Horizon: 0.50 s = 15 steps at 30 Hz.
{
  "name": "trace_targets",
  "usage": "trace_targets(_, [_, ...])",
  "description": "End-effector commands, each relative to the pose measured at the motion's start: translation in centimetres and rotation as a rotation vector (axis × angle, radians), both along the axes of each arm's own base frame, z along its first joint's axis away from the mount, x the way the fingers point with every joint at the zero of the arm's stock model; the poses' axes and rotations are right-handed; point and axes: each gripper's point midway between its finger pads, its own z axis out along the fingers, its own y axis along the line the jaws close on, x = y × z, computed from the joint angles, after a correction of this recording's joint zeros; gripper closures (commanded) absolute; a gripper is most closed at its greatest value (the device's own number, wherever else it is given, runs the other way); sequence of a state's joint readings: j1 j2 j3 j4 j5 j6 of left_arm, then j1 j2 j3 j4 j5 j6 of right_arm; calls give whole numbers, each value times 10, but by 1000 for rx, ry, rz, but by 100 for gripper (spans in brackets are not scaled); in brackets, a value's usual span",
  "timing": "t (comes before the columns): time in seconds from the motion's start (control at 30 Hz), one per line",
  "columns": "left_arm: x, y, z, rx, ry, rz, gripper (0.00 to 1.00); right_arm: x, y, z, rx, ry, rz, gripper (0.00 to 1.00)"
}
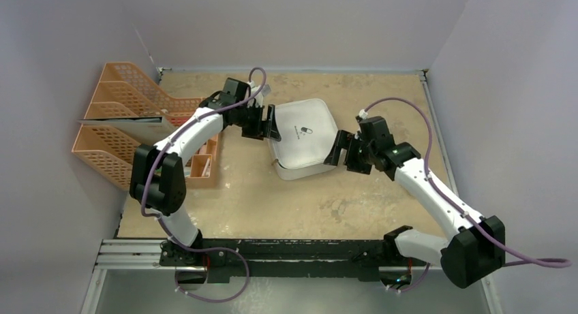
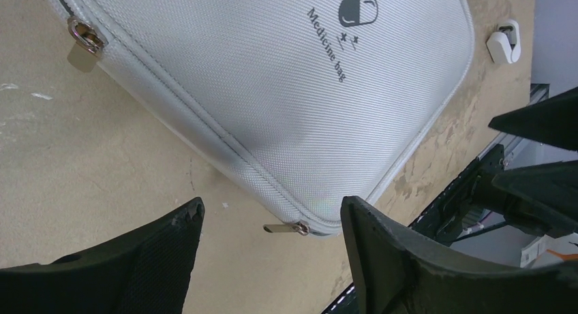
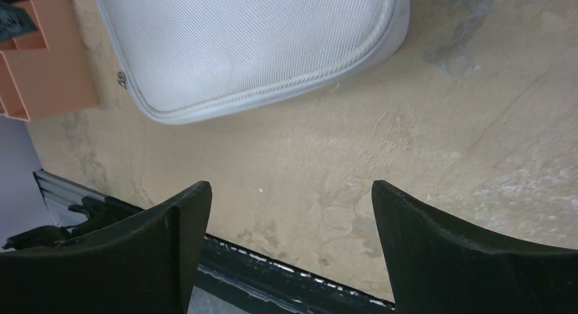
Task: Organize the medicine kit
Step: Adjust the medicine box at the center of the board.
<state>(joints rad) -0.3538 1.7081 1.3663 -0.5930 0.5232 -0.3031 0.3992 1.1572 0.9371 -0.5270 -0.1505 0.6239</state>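
Seemingly closed, the medicine kit (image 1: 303,138) lay between the left gripper (image 1: 267,125) and right gripper (image 1: 339,152), both spread apart and empty. Pushed from one side, it could slide; the small zip pull (image 2: 283,227) just ahead of the left gripper might escape a pinch.

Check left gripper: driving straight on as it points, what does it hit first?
Most likely the medicine case: its zipped edge, by the zipper pull, lies just ahead between the open fingers of the left gripper. Depth is unclear, so it might touch the table first.

medicine kit (image 3: 238,41) cropped top, orange trays (image 3: 48,82) cropped
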Motion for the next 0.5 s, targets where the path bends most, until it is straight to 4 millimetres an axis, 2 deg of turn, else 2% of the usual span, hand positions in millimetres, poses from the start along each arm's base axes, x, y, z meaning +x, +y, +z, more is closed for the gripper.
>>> trace_targets(0.0, [13,-2,-4,5,-7,1,30,-4,17,-14,75,34,-15,15])
trace_targets(0.23, [14,-2,-24,21,47,0,36,22,25,-28,62,19,-25,34])
trace_targets(0.4, [14,-2,-34,33,77,2,43,29,27,-51,30,54,-23,37])
trace_targets(0.47, [15,-2,-36,29,80,1,52,24,26,-63,21,93,-21,37])
